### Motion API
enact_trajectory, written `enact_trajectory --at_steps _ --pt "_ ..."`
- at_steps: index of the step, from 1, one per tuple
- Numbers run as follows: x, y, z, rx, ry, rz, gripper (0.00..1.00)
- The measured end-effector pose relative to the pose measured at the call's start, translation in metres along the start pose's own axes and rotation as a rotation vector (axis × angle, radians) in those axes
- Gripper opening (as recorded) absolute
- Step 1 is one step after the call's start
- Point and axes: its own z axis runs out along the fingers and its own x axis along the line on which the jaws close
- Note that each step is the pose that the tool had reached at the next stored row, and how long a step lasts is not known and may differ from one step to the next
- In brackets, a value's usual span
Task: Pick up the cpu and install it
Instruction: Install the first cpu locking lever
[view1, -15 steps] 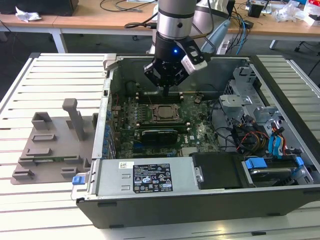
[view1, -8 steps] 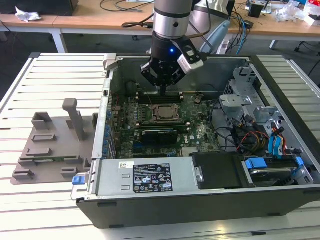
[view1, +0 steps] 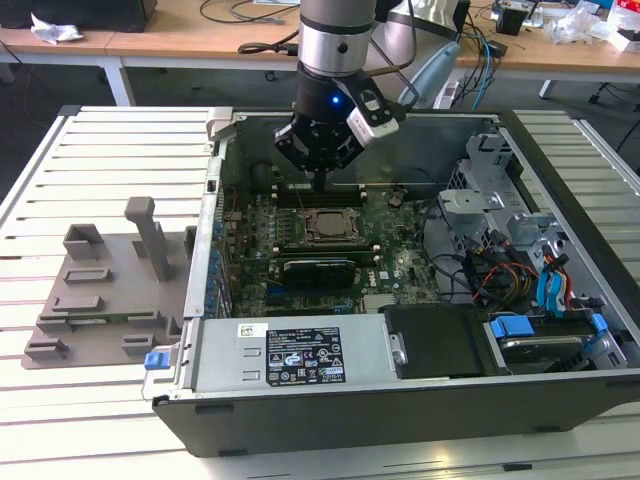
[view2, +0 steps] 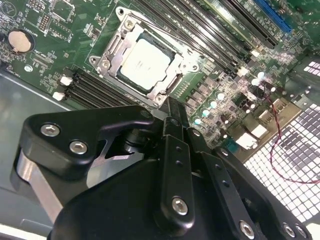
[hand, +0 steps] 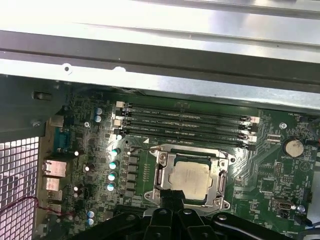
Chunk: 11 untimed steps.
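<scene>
cpu lay flat and square inside the metal frame of the motherboard socket, silver-grey top facing up, in both wrist views. in the exterior view it sat at the middle of the green motherboard inside the open computer case, with the tool hanging just above the socket's 12 o'clock edge. the tool's black fingers looked pressed together with nothing between them, their tip just beside the socket frame and off the chip. four dark memory slots ran alongside the socket. the case rested on a slatted white surface, with a grey plastic fixture at the case's 9 o'clock.
</scene>
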Motion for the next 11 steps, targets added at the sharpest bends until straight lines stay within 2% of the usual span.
enact_trajectory --at_steps 11 --pt "0.0112 0.003 0.0005 0.0 0.0001 0.0 0.11"
